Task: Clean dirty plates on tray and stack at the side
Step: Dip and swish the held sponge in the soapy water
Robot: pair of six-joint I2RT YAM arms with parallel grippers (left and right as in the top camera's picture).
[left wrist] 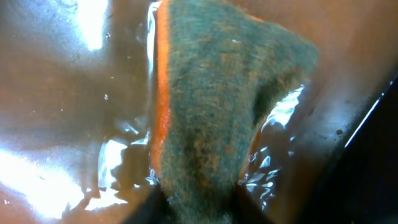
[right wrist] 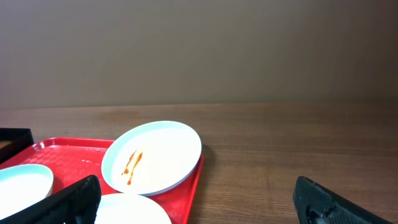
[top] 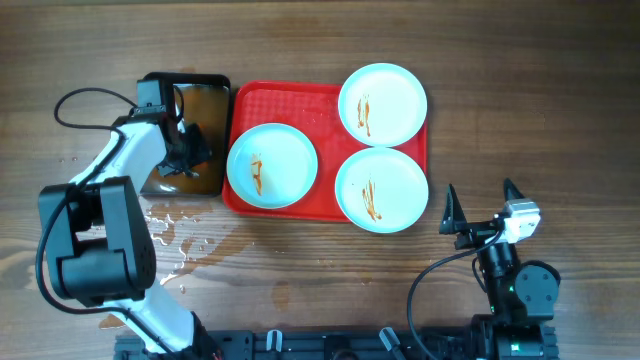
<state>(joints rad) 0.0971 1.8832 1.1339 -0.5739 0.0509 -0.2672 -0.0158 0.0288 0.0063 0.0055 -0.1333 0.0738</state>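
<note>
Plates (top: 272,165) on tray (top: 285,100), apart from spread right fingers (top: 447,212).

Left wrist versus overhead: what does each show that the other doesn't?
Left wrist only: the sponge, green face with an orange edge, pinched in the left gripper and dipped in the brown water of the pan. Overhead only: three streaked plates on the tray, the right gripper open and empty, and spilled water on the table. Both: the pan with the left gripper over it.
</note>
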